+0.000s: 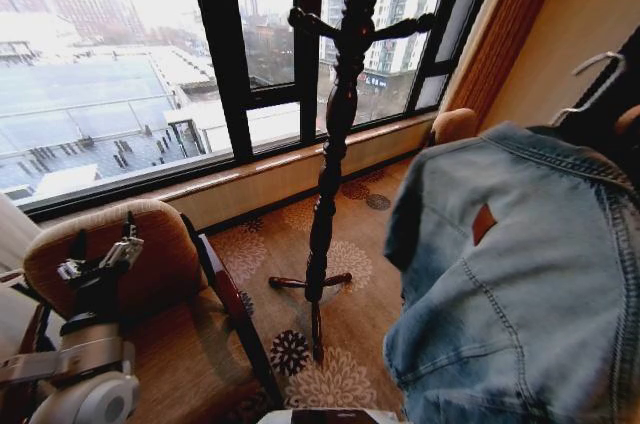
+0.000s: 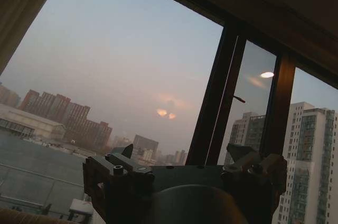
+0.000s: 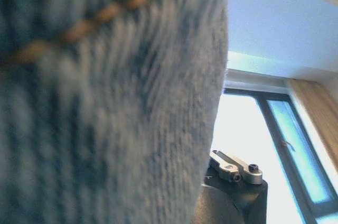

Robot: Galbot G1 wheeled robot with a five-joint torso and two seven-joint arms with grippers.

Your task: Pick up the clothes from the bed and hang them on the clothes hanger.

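Note:
The clothes (image 1: 520, 274), a light blue denim jacket with a small brown patch below the collar, hang in the air at the right of the head view. Above the collar rises the slim hook of the clothes hanger (image 1: 598, 69); the rest of it is hidden by the jacket. In the right wrist view the denim (image 3: 105, 102) lies close against my right gripper (image 3: 235, 168), covering most of it. My left gripper (image 1: 100, 256) is parked low at the left in front of a chair, open (image 2: 182, 155) and holding nothing. The bed is out of view.
A tall dark wooden coat stand (image 1: 335, 124) stands on the patterned carpet (image 1: 350, 304) before the window (image 1: 150, 74). A brown cushioned chair (image 1: 160, 274) with a dark frame is at the lower left. A window sill (image 1: 280, 169) runs behind.

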